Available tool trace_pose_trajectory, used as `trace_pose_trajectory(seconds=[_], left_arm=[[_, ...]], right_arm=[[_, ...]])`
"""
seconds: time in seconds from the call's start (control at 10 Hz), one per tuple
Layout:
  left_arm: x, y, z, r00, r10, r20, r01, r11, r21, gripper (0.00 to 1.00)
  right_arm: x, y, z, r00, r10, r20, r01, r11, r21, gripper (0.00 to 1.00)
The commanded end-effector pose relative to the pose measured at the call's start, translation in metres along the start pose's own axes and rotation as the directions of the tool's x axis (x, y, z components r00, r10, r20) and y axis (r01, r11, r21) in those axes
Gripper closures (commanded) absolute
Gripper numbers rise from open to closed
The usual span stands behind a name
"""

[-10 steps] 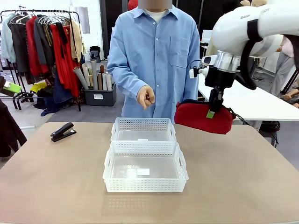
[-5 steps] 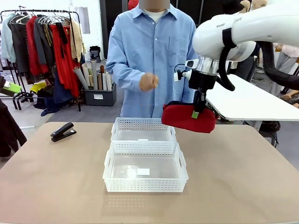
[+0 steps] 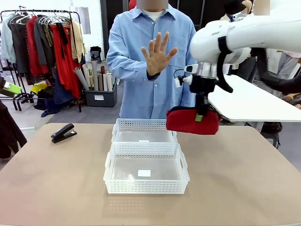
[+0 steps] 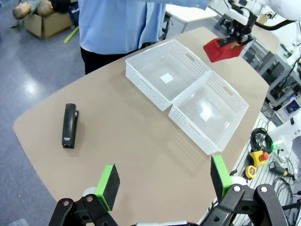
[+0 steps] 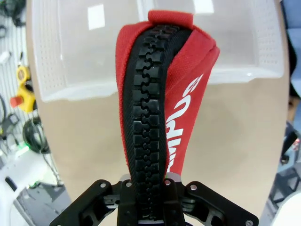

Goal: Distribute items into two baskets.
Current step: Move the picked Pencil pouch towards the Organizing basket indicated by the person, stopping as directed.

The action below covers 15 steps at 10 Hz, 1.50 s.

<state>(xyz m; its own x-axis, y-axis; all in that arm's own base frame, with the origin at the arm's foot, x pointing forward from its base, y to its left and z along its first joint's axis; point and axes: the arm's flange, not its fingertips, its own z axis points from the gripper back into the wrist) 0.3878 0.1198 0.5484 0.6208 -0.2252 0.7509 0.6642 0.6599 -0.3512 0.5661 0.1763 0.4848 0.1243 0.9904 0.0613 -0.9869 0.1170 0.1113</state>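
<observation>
Front view, my right gripper (image 3: 200,116): clamped on the top edge of the red pouch (image 3: 190,122).
Front view, pouch: in the air above the table (image 3: 244,179), by the right end of the far basket (image 3: 143,124), not inside it.
Front view, baskets: the far basket and the near basket (image 3: 146,186) touch long side to long side at mid-table (each has a small white label on its floor).
Front view, stapler (image 3: 63,133): black, on the table to my left, well apart from both baskets.
Front view, person: stands at the far side, one hand (image 3: 157,54) raised with an open palm and spread fingers.
Left wrist view, my left gripper (image 4: 164,176): jaws wide, green pads far apart, holding nothing, high over the table.
Left wrist view, stapler (image 4: 69,126): lies flat and alone on the tabletop.
Left wrist view, pouch (image 4: 222,50): hangs from my right gripper past the far basket's short end.
Right wrist view, grip (image 5: 149,195): jaws pinched tight on the pouch (image 5: 188,103) at its black zipper, with white lettering down the red side.
Right wrist view, below: both baskets lie side by side under the pouch's far end; I cannot tell which is which.
</observation>
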Motion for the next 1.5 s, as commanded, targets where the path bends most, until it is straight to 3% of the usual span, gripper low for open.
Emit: trace_pose_trajectory(seconds=[0.0, 0.2, 0.4, 0.8, 0.9, 1.0, 1.4], left_arm=[[0.001, -0.001, 0.0, 1.0, 0.004, 0.021, -0.003, 1.0, -0.012, 0.0], [0.001, -0.001, 0.0, 1.0, 0.004, 0.021, -0.003, 1.0, -0.012, 0.0], [0.001, -0.001, 0.0, 1.0, 0.004, 0.021, -0.003, 1.0, -0.012, 0.0], [0.001, -0.001, 0.0, 1.0, 0.004, 0.021, -0.003, 1.0, -0.012, 0.0], [0.001, -0.001, 0.0, 1.0, 0.004, 0.021, -0.003, 1.0, -0.012, 0.0], [0.001, -0.001, 0.0, 1.0, 0.004, 0.021, -0.003, 1.0, -0.012, 0.0], [0.001, -0.001, 0.0, 1.0, 0.004, 0.021, -0.003, 1.0, -0.012, 0.0]], right_arm=[[-0.085, 0.065, 0.031, 1.0, 0.007, 0.021, -0.006, 1.0, -0.027, 1.0], [-0.158, 0.117, 0.037, 0.995, -0.04, 0.086, 0.046, 0.997, -0.059, 1.0], [-0.198, 0.13, 0.028, 0.989, -0.098, 0.109, 0.104, 0.993, -0.049, 1.0], [-0.215, 0.112, 0.026, 0.991, -0.047, 0.127, 0.054, 0.997, -0.055, 1.0], [-0.214, 0.112, 0.029, 0.996, 0.048, 0.08, -0.042, 0.996, -0.075, 1.0], [-0.215, 0.123, 0.019, 0.988, -0.105, 0.109, 0.11, 0.993, -0.035, 1.0], [-0.215, 0.123, 0.019, 0.988, -0.105, 0.109, 0.11, 0.993, -0.035, 1.0]])
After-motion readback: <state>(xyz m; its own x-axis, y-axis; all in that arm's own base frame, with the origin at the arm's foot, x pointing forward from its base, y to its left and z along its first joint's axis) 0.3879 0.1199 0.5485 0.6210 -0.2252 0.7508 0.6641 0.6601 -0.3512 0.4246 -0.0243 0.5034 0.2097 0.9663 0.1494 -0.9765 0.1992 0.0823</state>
